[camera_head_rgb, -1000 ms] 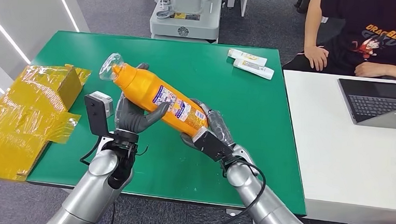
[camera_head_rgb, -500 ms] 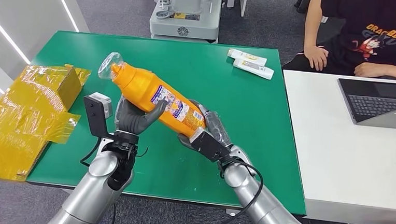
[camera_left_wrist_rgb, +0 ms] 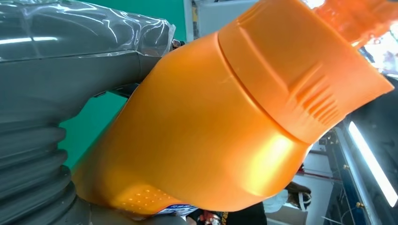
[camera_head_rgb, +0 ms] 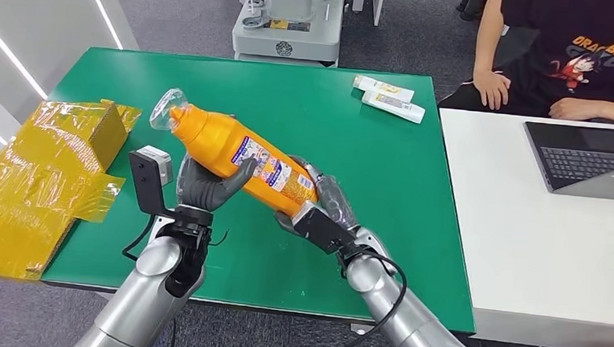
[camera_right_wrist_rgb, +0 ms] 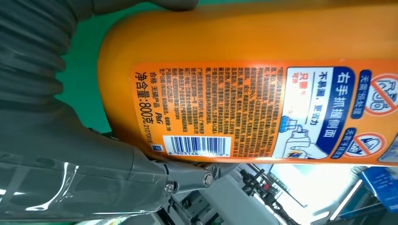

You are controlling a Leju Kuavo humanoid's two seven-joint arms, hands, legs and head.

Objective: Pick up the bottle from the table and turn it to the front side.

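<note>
Orange detergent bottle [camera_right_wrist_rgb: 244,42] fills most of the frame, lying lengthwise across it. Its back label [camera_right_wrist_rgb: 263,112] faces the camera: dense printed text, a barcode [camera_right_wrist_rgb: 196,146] at the label corner nearest the hand, blue panels with white characters, and round prohibition symbols at the far end. Right hand [camera_right_wrist_rgb: 51,140] holds the bottle at its base end; grey ribbed cover stands clear of the orange body, thick thumb lies against it. Green surface [camera_right_wrist_rgb: 82,70] shows between hand and bottle.
</note>
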